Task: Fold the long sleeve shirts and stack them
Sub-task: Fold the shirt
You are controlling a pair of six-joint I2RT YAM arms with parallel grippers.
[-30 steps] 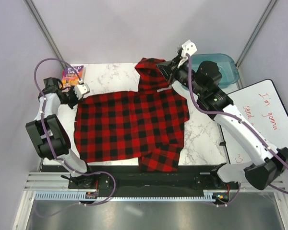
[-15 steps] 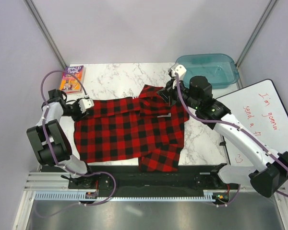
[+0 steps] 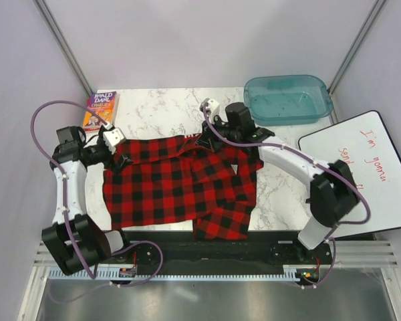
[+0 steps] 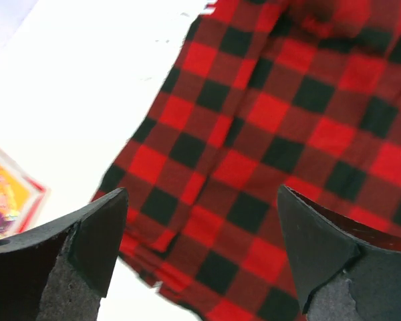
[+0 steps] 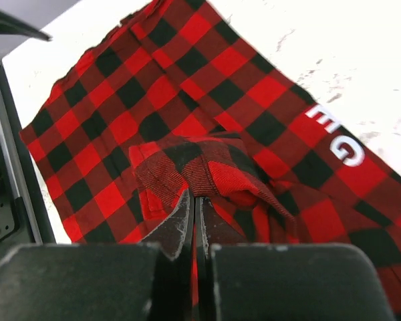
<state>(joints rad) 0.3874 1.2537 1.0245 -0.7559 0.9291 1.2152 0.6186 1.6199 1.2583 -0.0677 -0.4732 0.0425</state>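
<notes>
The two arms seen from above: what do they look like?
The left arm and right arm have white links and chunky black joints. A purple cable loops along each to a small white box at the wrist. The jaws are dark grey, rough wedges.

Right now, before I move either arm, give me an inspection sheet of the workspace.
Surface: white marble table, near half mostly under cloth.
Job's things: one red-and-black check shirt, spread out, its far part drawn over the body; no folded stack seen.
Clutter: paperback book at the far left corner; teal bin far right; whiteboard at the right, with red handwriting.
Claws: left claw open above the shirt's edge; right claw shut on a fold of the shirt.
Cables: purple cable arcs off the left arm; another follows the right arm.
Surroundings: grey walls.
</notes>
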